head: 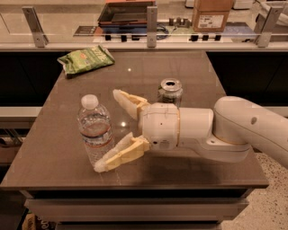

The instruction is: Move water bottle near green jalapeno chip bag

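Note:
The water bottle [94,128] stands upright at the front left of the brown table [54,148], clear and ribbed with a white cap. The green jalapeno chip bag [85,59] lies flat at the table's far left corner, well apart from the bottle. My gripper [108,131] reaches in from the right and is open. Its near finger [119,155] reaches across the front of the bottle's base, and its far finger [128,102] is level with the bottle's upper part, just to its right. The bottle sits at the mouth of the open fingers.
A silver drink can [170,91] stands upright just behind my wrist near the table's middle. A counter with a glass rail and metal posts [152,20] runs behind the table, with a cardboard box [211,13] on it.

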